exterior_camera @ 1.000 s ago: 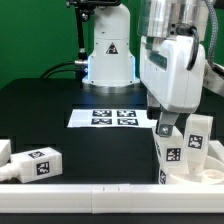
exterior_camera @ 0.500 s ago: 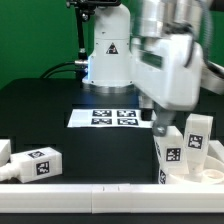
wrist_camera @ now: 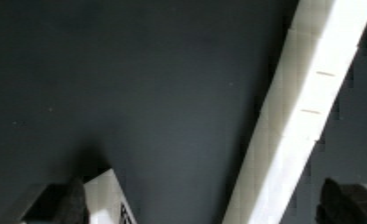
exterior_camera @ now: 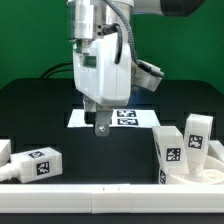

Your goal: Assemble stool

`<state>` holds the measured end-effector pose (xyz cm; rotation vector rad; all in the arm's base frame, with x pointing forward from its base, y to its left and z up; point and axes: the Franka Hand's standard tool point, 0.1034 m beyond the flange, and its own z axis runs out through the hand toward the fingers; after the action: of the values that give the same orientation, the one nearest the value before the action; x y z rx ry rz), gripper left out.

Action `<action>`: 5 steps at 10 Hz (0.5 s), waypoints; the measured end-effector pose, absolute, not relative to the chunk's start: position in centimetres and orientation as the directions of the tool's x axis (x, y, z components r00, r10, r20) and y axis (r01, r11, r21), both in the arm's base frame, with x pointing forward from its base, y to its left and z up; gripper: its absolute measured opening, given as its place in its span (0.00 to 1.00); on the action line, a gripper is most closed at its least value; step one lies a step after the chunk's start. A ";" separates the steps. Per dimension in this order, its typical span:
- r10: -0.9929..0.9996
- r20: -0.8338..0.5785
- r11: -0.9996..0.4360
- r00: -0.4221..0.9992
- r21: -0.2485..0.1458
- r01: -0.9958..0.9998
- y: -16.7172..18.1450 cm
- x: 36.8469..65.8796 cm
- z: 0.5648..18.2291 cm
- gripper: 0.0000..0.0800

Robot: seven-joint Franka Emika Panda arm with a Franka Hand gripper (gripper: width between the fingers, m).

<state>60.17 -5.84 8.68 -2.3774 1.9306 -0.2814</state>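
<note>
My gripper (exterior_camera: 100, 126) hangs over the black table at the left end of the marker board (exterior_camera: 120, 117), well away from the stool parts. It is open and holds nothing. In the wrist view the two dark fingertips (wrist_camera: 55, 203) stand far apart at the frame's corners, with bare dark table around the gripper (wrist_camera: 201, 208). Two white tagged legs (exterior_camera: 168, 151) (exterior_camera: 198, 134) stand at the exterior view's right, in front of them the rim of the seat disc (exterior_camera: 200, 171). Another tagged leg (exterior_camera: 36, 164) lies at the left, with a further white part (exterior_camera: 4, 152) at the frame edge.
A white rail (exterior_camera: 110, 189) runs along the table's front edge. The robot's white base (exterior_camera: 108, 55) stands behind the marker board. In the wrist view a white strip (wrist_camera: 308, 110) crosses the dark table, and a white tagged corner (wrist_camera: 105, 200) shows beside one finger.
The arm has swung from above the legs at the exterior view's right to the middle, over the marker board's left end. The stool parts have not moved.
</note>
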 end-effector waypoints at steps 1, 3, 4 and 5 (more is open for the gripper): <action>-0.975 0.100 -0.211 0.196 -0.165 -0.964 -5.9 60.1 8.6 0.81; -0.959 0.125 -0.274 0.254 -0.184 -0.944 -9.0 58.8 7.7 0.81; -0.957 0.109 -0.286 0.270 -0.177 -0.942 -11.1 57.9 7.2 0.81; -0.955 0.096 -0.294 0.281 -0.169 -0.941 -12.8 57.3 6.8 0.81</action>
<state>57.27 -12.76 6.80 -2.4503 1.8178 -0.2739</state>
